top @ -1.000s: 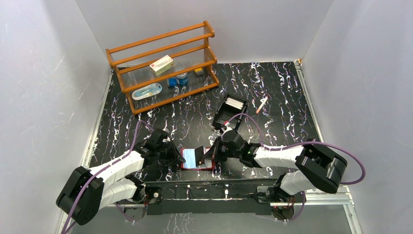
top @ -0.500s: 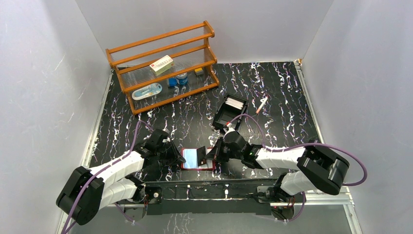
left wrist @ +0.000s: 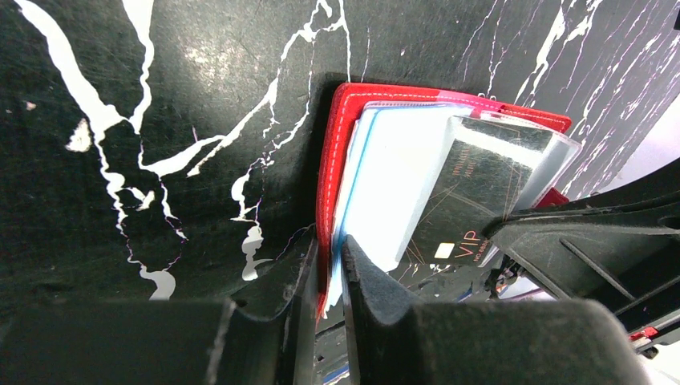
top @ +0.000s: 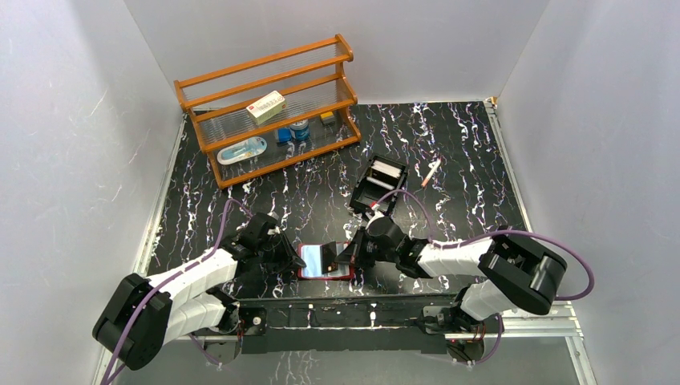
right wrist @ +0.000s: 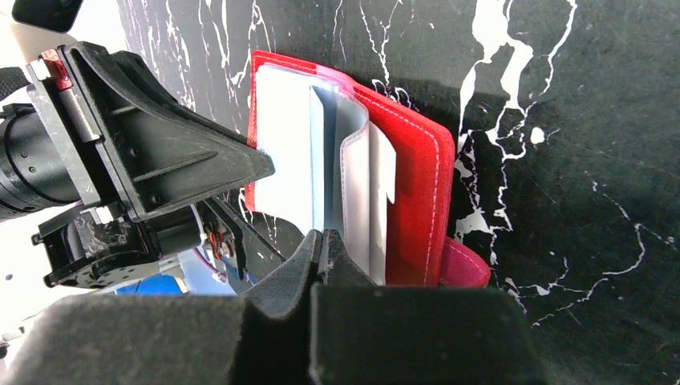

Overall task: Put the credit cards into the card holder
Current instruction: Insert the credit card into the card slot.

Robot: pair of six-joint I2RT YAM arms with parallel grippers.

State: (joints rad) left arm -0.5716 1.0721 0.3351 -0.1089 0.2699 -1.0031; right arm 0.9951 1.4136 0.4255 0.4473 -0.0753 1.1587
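- A robotics lab test cell: plain pale walls (top: 72,120) box in the worktop (top: 449,144) on three sides.
- The left arm (top: 192,277) and the right arm (top: 457,257), both white and black robot arms, are bolted to a black base bar (top: 345,309) at the near edge.
- A metal rail (top: 507,160) frames the black, white-veined surface.
- A wooden rack (top: 289,160) at the back holds a few small items.

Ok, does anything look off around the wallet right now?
Only the dark VIP card: its clear sleeve stands lifted and skewed off the red wallet, not lying with the other sleeves. Nothing looks spilled or damaged.
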